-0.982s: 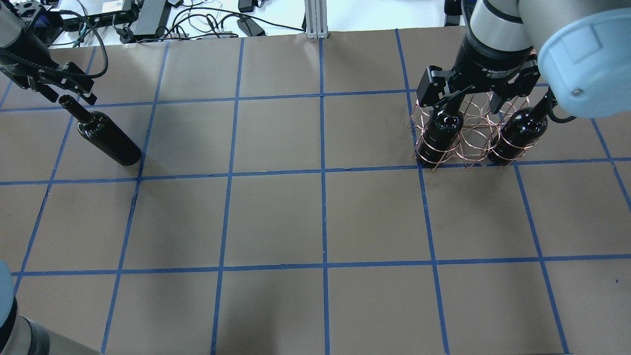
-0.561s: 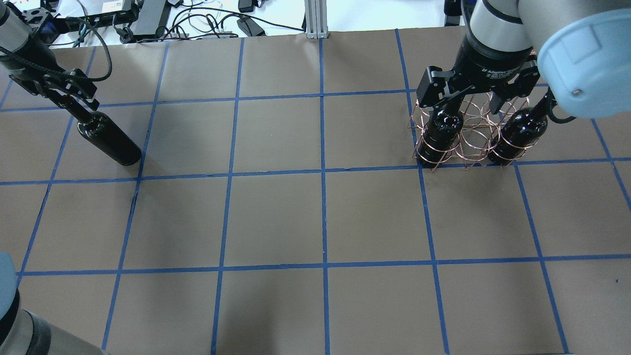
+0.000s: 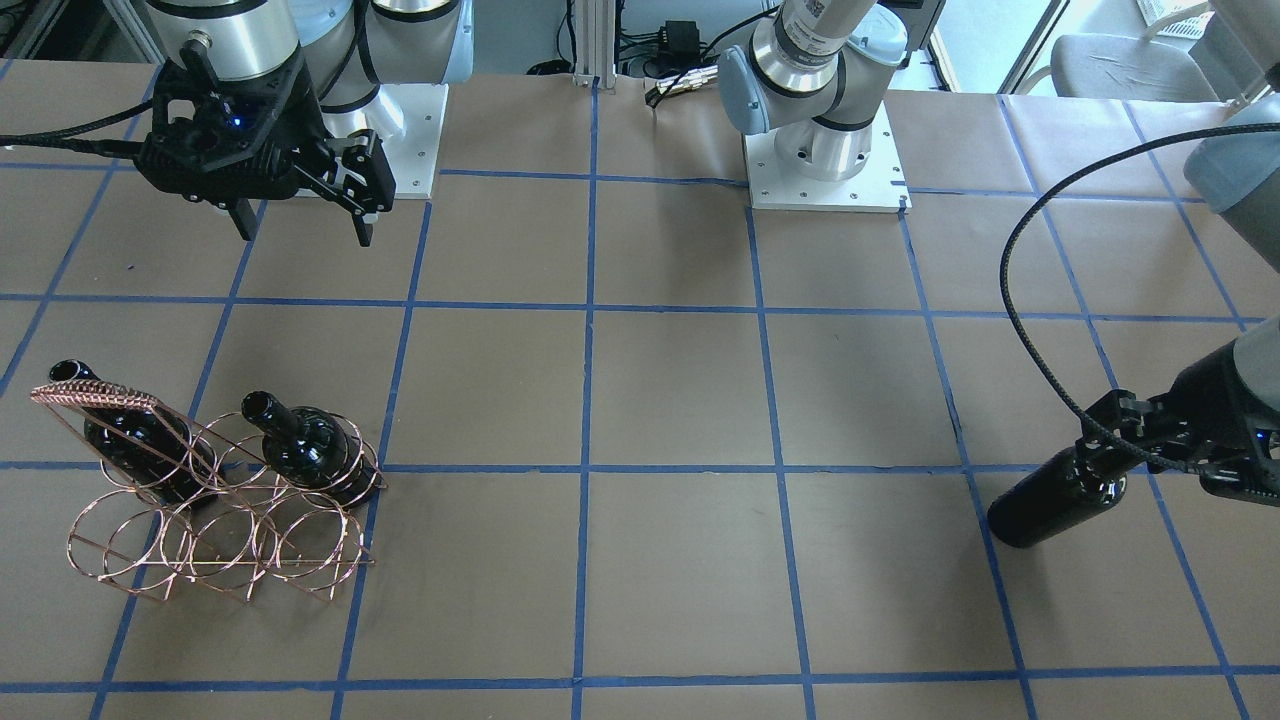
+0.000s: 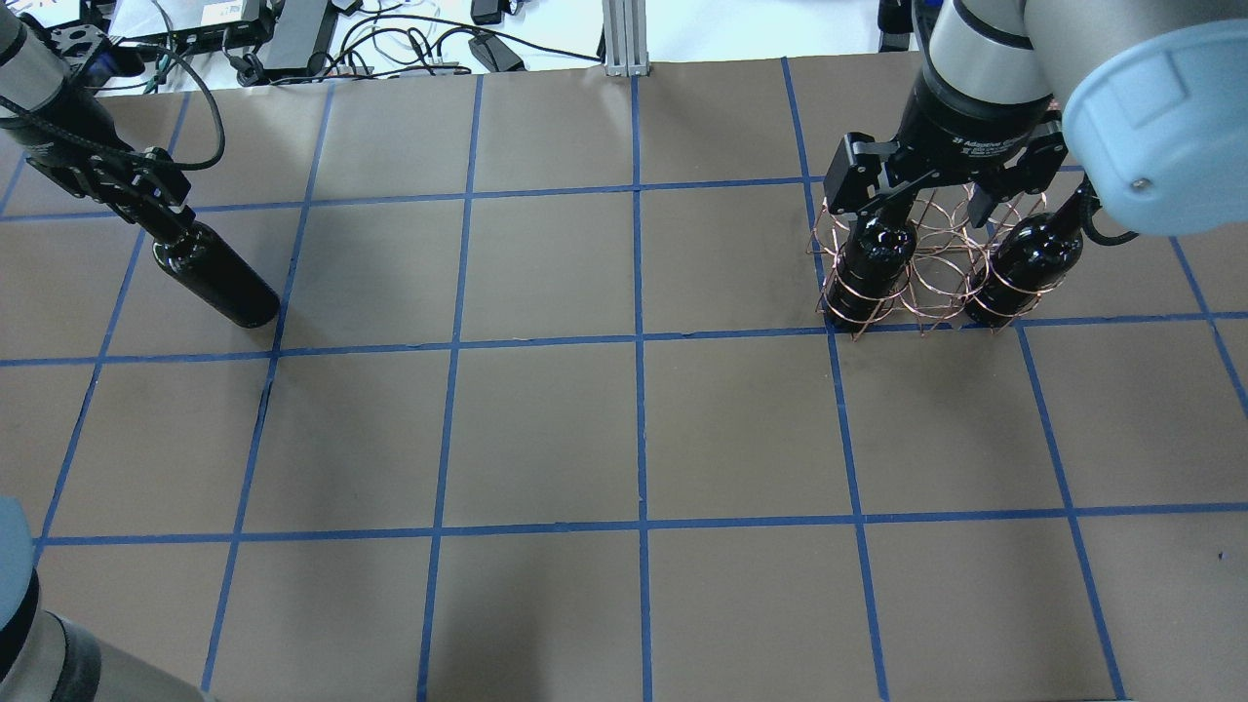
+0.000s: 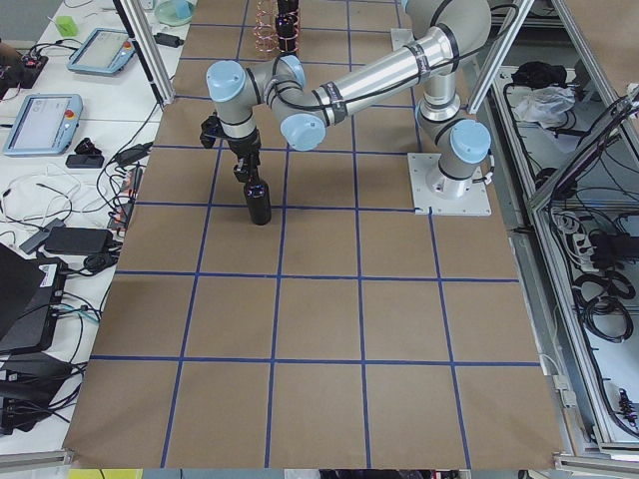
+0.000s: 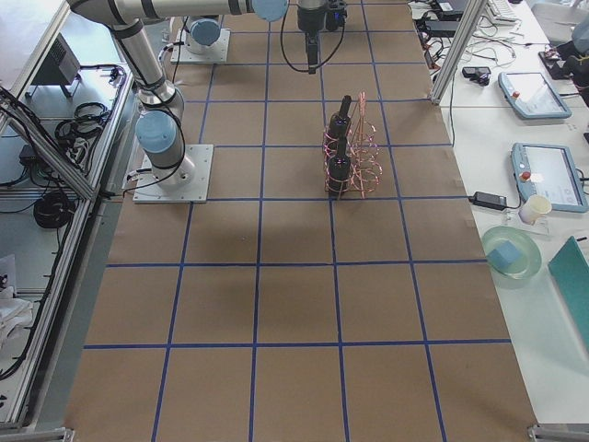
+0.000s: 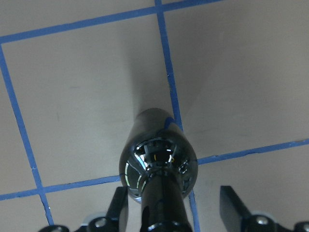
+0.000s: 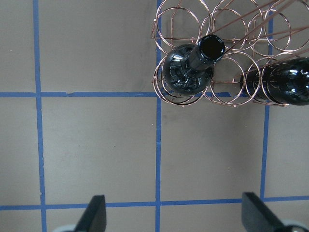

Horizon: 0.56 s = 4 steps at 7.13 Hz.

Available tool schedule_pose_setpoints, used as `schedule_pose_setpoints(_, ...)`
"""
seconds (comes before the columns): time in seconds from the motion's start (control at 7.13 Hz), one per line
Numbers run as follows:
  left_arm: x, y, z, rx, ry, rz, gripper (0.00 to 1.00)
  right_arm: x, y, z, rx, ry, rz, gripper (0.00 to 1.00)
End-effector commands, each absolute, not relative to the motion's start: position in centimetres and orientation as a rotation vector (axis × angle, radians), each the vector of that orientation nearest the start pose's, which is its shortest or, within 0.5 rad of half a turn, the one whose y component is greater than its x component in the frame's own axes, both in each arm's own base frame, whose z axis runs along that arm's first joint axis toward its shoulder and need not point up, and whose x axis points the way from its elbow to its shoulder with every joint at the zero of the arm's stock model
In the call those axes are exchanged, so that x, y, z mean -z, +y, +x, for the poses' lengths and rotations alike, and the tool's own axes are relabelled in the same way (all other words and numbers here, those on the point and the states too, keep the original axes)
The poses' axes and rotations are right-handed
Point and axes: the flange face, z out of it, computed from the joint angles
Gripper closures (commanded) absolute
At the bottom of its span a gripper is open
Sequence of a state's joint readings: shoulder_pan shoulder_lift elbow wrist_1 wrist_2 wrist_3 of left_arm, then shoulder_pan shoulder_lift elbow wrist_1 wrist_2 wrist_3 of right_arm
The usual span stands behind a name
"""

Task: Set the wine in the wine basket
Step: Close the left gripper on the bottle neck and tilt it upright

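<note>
A near-black wine bottle (image 4: 216, 285) stands upright on the table at the far left; it also shows in the front view (image 3: 1045, 497) and the left wrist view (image 7: 159, 157). My left gripper (image 4: 156, 208) is open, its fingers (image 7: 119, 208) on either side of the bottle's neck. The copper wire wine basket (image 4: 934, 285) stands at the far right, also in the front view (image 3: 205, 545). It holds two identical bottles (image 4: 877, 253) (image 4: 1033, 258) in its outer rings. My right gripper (image 4: 921, 200) is open and empty, high above the basket (image 8: 231, 29).
Brown table paper with a blue tape grid (image 4: 639, 341). Cables and power bricks (image 4: 292, 39) lie beyond the far edge. The arm bases (image 3: 825, 150) stand at the robot's side. Tablets and a cup sit on side benches (image 6: 543, 184).
My left gripper has come down from beside the bottle's mouth to straddle its neck. The bottle, basket and right arm have not moved.
</note>
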<state>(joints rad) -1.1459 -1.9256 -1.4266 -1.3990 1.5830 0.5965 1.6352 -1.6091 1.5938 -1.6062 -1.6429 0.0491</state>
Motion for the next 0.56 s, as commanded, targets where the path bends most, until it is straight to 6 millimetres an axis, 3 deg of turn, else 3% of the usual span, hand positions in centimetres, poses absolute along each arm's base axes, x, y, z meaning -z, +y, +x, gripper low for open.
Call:
schedule_pose_setpoints(0.0,-37.34,-62.43,14.17,-0.097,3.105,0.269,0.4,-49.9,-47.13,15.68,0.088,3.209,-0.022,0.0)
schedule_pose_setpoints(0.42,-36.93,-62.63,14.19,-0.101,3.114,0.263,0.45,-49.9,-47.13,15.69,0.088,3.208,-0.022,0.0)
